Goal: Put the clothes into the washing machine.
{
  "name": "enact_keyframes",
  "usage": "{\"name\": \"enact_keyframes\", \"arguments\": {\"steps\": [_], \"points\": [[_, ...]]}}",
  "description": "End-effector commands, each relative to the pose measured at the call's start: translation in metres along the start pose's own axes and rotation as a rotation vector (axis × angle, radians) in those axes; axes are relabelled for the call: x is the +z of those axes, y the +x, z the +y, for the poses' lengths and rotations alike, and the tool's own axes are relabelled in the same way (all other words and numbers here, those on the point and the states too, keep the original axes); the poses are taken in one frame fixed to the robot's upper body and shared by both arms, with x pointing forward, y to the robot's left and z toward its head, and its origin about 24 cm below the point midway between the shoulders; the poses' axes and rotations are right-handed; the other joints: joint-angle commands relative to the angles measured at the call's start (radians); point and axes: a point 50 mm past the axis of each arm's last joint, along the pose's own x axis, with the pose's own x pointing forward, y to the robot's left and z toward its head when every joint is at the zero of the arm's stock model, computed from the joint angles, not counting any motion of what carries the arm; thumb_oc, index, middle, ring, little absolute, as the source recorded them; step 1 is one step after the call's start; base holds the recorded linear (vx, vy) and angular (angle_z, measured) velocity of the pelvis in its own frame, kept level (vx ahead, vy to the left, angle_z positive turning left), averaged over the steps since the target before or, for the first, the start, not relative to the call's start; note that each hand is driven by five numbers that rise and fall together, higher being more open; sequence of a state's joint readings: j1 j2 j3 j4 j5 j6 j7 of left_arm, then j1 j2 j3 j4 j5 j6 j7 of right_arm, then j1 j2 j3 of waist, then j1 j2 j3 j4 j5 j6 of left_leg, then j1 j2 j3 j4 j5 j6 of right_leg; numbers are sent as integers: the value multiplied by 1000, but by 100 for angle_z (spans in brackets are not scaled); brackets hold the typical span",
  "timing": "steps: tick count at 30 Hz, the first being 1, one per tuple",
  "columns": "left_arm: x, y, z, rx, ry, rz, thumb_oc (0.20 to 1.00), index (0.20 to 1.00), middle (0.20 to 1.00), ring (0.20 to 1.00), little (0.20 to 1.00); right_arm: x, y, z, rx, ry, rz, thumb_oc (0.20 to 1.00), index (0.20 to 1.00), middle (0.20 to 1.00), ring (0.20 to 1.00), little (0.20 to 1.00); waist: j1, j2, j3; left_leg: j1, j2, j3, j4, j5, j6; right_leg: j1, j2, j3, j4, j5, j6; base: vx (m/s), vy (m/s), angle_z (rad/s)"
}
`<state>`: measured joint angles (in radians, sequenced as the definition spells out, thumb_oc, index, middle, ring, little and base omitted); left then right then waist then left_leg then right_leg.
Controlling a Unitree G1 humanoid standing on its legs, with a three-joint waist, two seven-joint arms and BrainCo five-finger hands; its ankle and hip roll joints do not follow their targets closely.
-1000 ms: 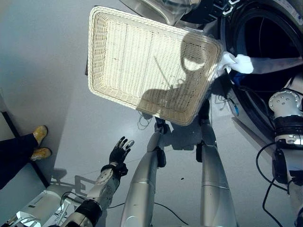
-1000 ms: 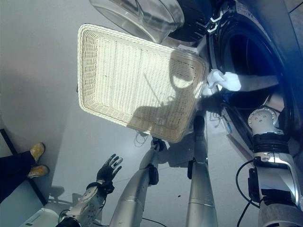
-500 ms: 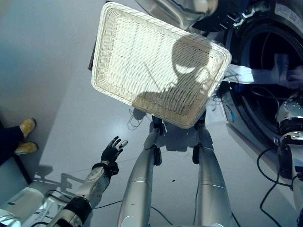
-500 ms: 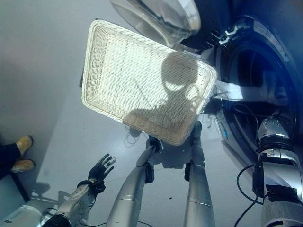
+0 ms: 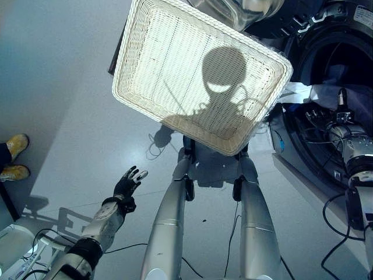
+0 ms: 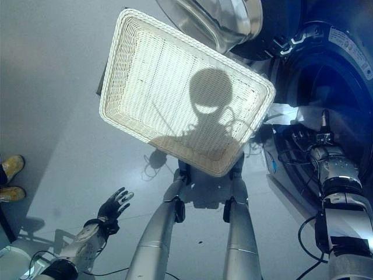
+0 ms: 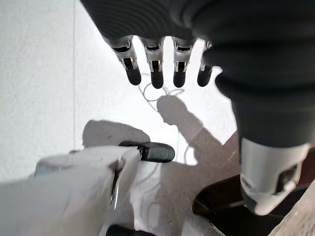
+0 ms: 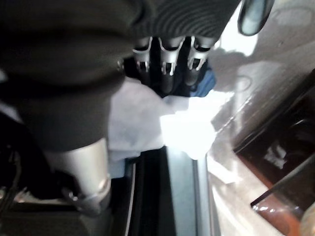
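The washing machine (image 6: 303,64) stands at the right with its round door (image 5: 245,11) swung open. A white cloth (image 5: 298,91) hangs over the lower rim of the opening, with a blue cloth (image 8: 204,83) just past it inside the drum. My right arm reaches into the opening. In the right wrist view my right hand (image 8: 169,61) has straight fingers with their tips on the white cloth (image 8: 182,128) and the blue one, gripping neither. My left hand (image 5: 129,182) hovers low at the left over the floor, fingers spread and holding nothing.
An empty pale wicker basket (image 5: 134,87) sits on a dark stand in front of me, left of the machine. A person's yellow shoes (image 5: 14,143) stand at the far left edge. Grey floor lies between the basket and the shoes.
The camera has shifted. My right arm has come further into the drum opening, and the white cloth now lies over the rim. My left hand has sunk slightly, still spread.
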<state>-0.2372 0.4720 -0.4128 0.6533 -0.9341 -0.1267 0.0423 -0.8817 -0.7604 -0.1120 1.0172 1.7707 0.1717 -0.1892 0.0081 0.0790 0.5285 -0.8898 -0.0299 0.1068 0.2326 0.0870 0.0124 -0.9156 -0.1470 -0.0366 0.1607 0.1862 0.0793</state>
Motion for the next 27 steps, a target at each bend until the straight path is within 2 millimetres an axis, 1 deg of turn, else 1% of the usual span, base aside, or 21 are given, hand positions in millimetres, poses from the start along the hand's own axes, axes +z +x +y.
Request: {"name": "enact_keyframes", "arguments": {"steps": [1, 2, 4, 5, 6, 7, 9, 11, 12, 14, 16, 20, 21, 23, 27], "points": [[-25, -10, 7, 82, -36, 25, 1000, 1000, 1000, 1000, 1000, 35, -13, -12, 58, -64, -170, 1000, 1000, 1000, 1000, 1000, -26, 103, -8, 32, -15, 2, -72, 13, -47, -21, 119, -69, 143, -135, -20, -42, 79, -3], [-27, -9, 3, 84, -46, 27, 1000, 1000, 1000, 1000, 1000, 30, -14, -8, 92, -95, -222, 1000, 1000, 1000, 1000, 1000, -30, 105, -8, 37, -15, 6, -81, 15, -46, -18, 122, -65, 138, -134, -20, -33, 73, -4], [-29, -9, 1, 86, -50, 28, 1000, 1000, 1000, 1000, 1000, 27, -14, -9, 101, -111, -229, 1000, 1000, 1000, 1000, 1000, -31, 105, -8, 40, -16, 6, -84, 16, -46, -17, 122, -64, 137, -134, -19, -35, 74, -6], [-30, -9, -1, 86, -64, 27, 1000, 1000, 1000, 1000, 1000, 17, -16, -12, 121, -168, -259, 1000, 1000, 1000, 1000, 1000, -37, 108, -8, 40, -18, 11, -88, 18, -45, -18, 125, -57, 133, -133, -20, -41, 78, -8], [-31, -9, -3, 86, -67, 26, 1000, 1000, 1000, 1000, 1000, 13, -16, -14, 127, -187, -255, 1000, 1000, 1000, 1000, 1000, -39, 108, -8, 41, -18, 13, -89, 20, -45, -17, 125, -56, 132, -132, -20, -62, 115, -11], [-31, -8, -4, 87, -72, 26, 1000, 1000, 1000, 1000, 1000, 2, -16, -18, 139, -195, -222, 1000, 1000, 1000, 1000, 1000, -41, 109, -8, 44, -18, 17, -93, 22, -44, -16, 125, -54, 130, -132, -19, -39, 67, -5], [-31, -7, -5, 87, -76, 25, 1000, 1000, 1000, 1000, 1000, -4, -16, -21, 136, -200, -211, 1000, 1000, 1000, 1000, 1000, -42, 109, -8, 46, -18, 20, -96, 24, -44, -15, 126, -53, 129, -131, -19, -37, 62, -6], [-34, -7, -8, 89, -92, 23, 1000, 1000, 1000, 1000, 1000, -21, -16, -31, 159, -174, -158, 1000, 1000, 1000, 1000, 1000, -45, 113, -8, 54, -18, 24, -107, 29, -44, -9, 126, -48, 123, -130, -18, -45, 78, -11], [-34, -7, -8, 89, -92, 23, 1000, 1000, 1000, 1000, 1000, -22, -16, -32, 160, -173, -156, 1000, 1000, 1000, 1000, 1000, -45, 112, -8, 55, -18, 25, -108, 30, -44, -8, 126, -47, 123, -130, -18, -38, 52, -8], [-35, -6, -9, 89, -96, 24, 1000, 1000, 1000, 1000, 1000, -35, -16, -37, 166, -124, -101, 1000, 1000, 1000, 1000, 1000, -46, 114, -8, 63, -19, 27, -113, 31, -44, 0, 126, -46, 121, -132, -17, -38, 43, -4], [-36, -5, -11, 92, -97, 24, 1000, 1000, 1000, 1000, 1000, -50, -16, -48, 151, -62, -17, 1000, 1000, 1000, 1000, 1000, -45, 115, -8, 70, -20, 29, -120, 34, -42, 6, 126, -44, 121, -131, -16, -46, 40, -2], [-37, -5, -11, 96, -97, 25, 1000, 1000, 1000, 1000, 1000, -54, -16, -51, 149, -30, 10, 1000, 1000, 1000, 1000, 1000, -45, 116, -8, 75, -21, 29, -123, 34, -41, 11, 127, -43, 121, -131, -16, -8, 3, 0], [-37, -5, -8, 108, -98, 28, 1000, 1000, 1000, 1000, 1000, -61, -16, -55, 135, 40, 79, 1000, 1000, 1000, 1000, 1000, -44, 112, -8, 86, -25, 25, -127, 34, -39, 25, 126, -45, 114, -128, -14, -54, 7, -1], [-38, -4, -6, 118, -94, 35, 1000, 1000, 1000, 1000, 1000, -62, -15, -56, 114, 179, 86, 1000, 1000, 1000, 1000, 1000, -44, 107, -8, 102, -27, 23, -133, 33, -38, 42, 125, -47, 111, -126, -11, -51, 1, 1], [-42, -6, -6, 123, -97, 41, 1000, 1000, 1000, 1000, 1000, -61, -17, -65, 81, 258, 46, 1000, 1000, 1000, 1000, 1000, -47, 102, -8, 121, -28, 23, -142, 33, -38, 63, 125, -48, 106, -124, -10, -17, 8, 0]]}}
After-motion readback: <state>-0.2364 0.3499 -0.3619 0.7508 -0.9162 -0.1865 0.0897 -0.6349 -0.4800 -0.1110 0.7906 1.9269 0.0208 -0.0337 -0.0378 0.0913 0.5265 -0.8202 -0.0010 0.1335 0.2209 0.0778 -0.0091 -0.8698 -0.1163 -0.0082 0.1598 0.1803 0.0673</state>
